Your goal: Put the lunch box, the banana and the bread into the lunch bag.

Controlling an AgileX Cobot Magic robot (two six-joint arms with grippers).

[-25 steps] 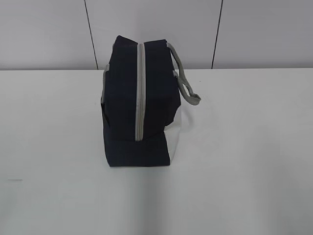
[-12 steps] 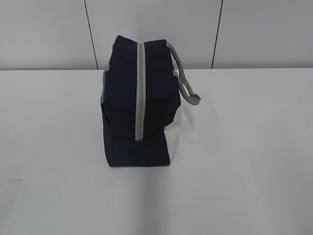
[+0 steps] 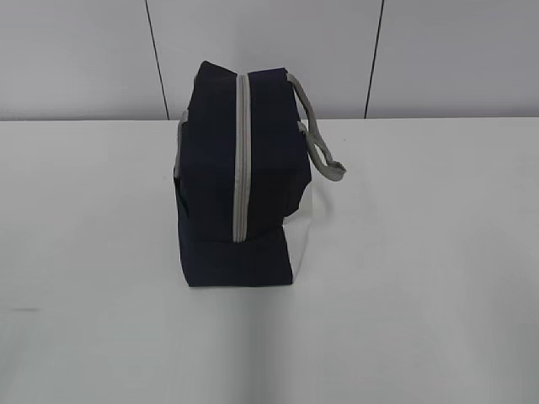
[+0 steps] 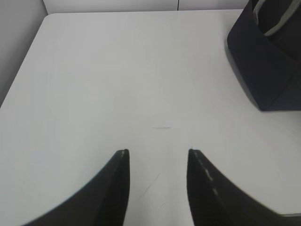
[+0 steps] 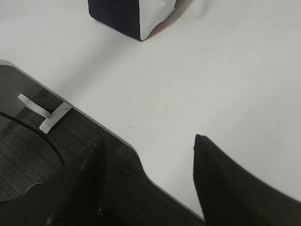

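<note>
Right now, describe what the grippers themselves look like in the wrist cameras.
Left gripper: two smooth black fingers curving inward to narrow tips, with a faint pale edge. Right gripper: two broader matte black fingers, pointed tips. No markings or arm links visible.

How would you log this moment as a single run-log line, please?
lunch bag: zipped shut, upright on table | left gripper: open, empty, over bare table | right gripper: open, empty, at table edge | food items: not in view

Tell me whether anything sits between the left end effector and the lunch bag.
Nothing visible does. In the left wrist view the left end effector hangs open and empty over bare white table, and the lunch bag stands ahead to its right, its grey zipper shut.
</note>
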